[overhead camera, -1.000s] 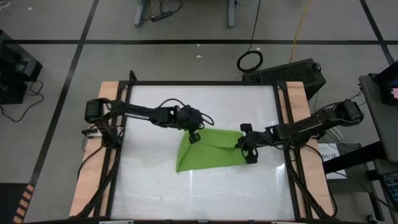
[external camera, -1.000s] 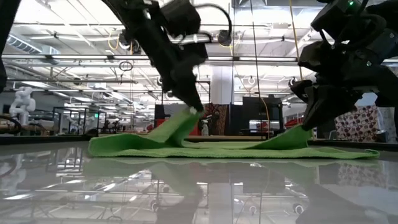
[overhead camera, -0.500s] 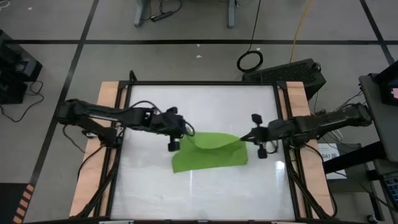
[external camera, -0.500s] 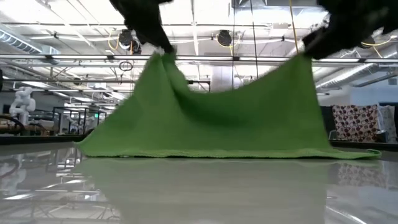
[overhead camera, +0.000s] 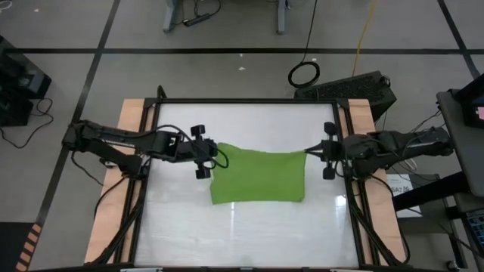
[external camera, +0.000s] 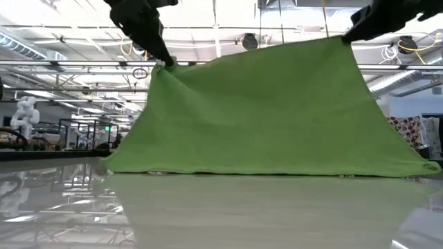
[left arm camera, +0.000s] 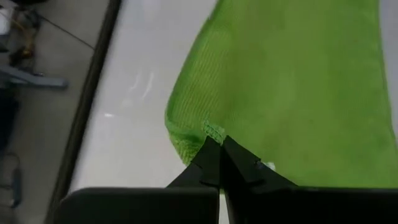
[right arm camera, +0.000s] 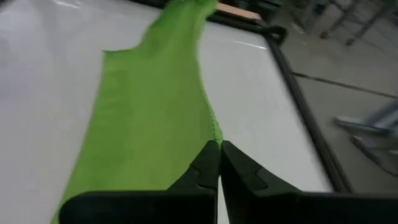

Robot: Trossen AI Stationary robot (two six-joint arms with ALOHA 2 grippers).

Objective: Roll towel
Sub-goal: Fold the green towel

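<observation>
The towel (overhead camera: 257,176) hangs stretched between my two grippers over the middle of the table (overhead camera: 249,227), its far edge lifted and its near edge resting on the white surface. My left gripper (overhead camera: 209,152) pinches one raised corner with fingers closed tight on the cloth, and my right gripper (overhead camera: 311,151) pinches the other the same way. I judge this pull is meant to flatten it for rolling.
</observation>
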